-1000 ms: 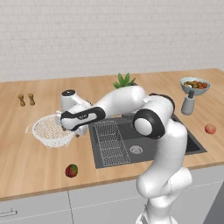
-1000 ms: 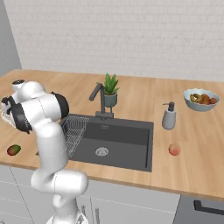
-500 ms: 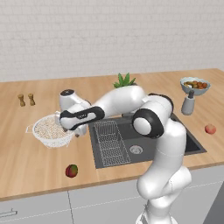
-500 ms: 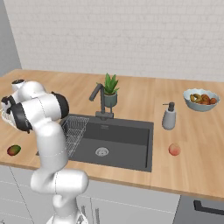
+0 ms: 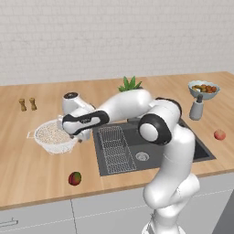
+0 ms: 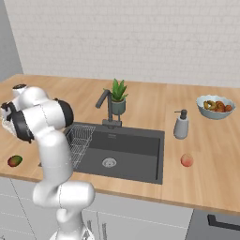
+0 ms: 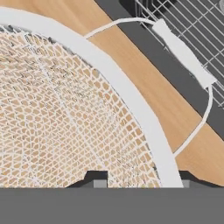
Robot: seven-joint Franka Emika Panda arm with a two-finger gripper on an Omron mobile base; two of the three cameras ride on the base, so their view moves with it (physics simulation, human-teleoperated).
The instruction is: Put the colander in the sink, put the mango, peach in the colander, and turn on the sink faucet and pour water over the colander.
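The white wire-mesh colander [image 5: 51, 135] sits on the wooden counter left of the sink [image 5: 185, 139]. My gripper [image 5: 80, 135] is down at its right rim. In the hand view the gripper [image 7: 141, 179] straddles the colander's rim [image 7: 131, 105]: one fingertip is inside the mesh, the other outside close to the rim, and a gap still shows between them. One side handle [image 7: 183, 52] reaches toward the sink's ribbed part. The mango [image 5: 75, 178] lies near the counter's front edge. Right of the sink rests the peach [image 5: 220, 135]. The sink faucet [image 6: 107, 105] stands behind the basin, with no water running.
A grey-blue fruit bowl [image 5: 204, 88] and a soap dispenser [image 5: 196, 108] stand at the back right. A potted plant [image 6: 118, 96] is behind the faucet. Two small shakers [image 5: 27, 104] stand at the back left. The wire rack [image 5: 114, 148] fills the sink's left part.
The jaws have narrowed around the colander's rim. The colander and both fruits have stayed in place.
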